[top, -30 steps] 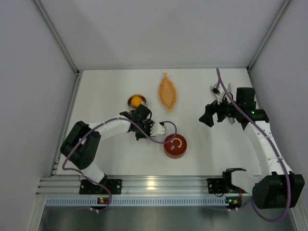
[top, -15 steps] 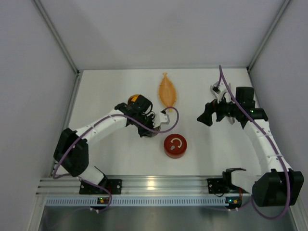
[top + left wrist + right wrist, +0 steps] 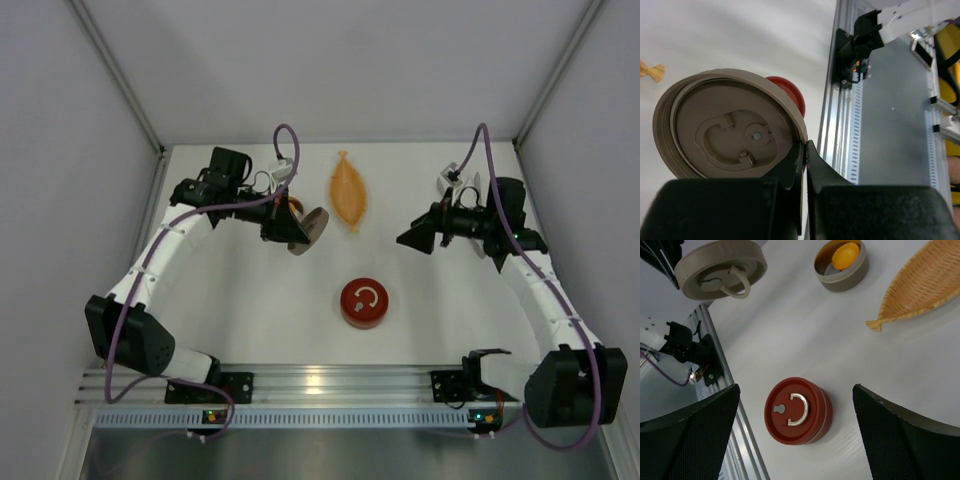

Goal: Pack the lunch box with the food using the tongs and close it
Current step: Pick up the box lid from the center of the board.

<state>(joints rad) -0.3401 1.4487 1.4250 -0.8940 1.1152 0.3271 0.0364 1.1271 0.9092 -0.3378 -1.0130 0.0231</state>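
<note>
My left gripper (image 3: 292, 228) is shut on the rim of a beige round lid (image 3: 309, 229), holding it tilted in the air; the fingers (image 3: 796, 160) pinch its edge (image 3: 730, 127). Just behind it stands an open steel tin (image 3: 842, 266) with an orange-yellow piece of food (image 3: 846, 255) inside. A closed red tin (image 3: 362, 302) sits nearer the front. My right gripper (image 3: 415, 238) hovers open, above and to the right of the red tin (image 3: 797, 410), with nothing between its fingers. A slim pale thing (image 3: 447, 183) pokes out by the right arm; I cannot tell whether it is the tongs.
An orange woven leaf-shaped dish (image 3: 348, 190) lies at the back middle, right of the open tin. Grey walls close in the table on three sides. An aluminium rail (image 3: 330, 380) with both arm bases runs along the front edge.
The left arm has swung from beside the red tin up and back, and now shows the beige lid raised and tilted by the open tin. The right gripper edged left.
</note>
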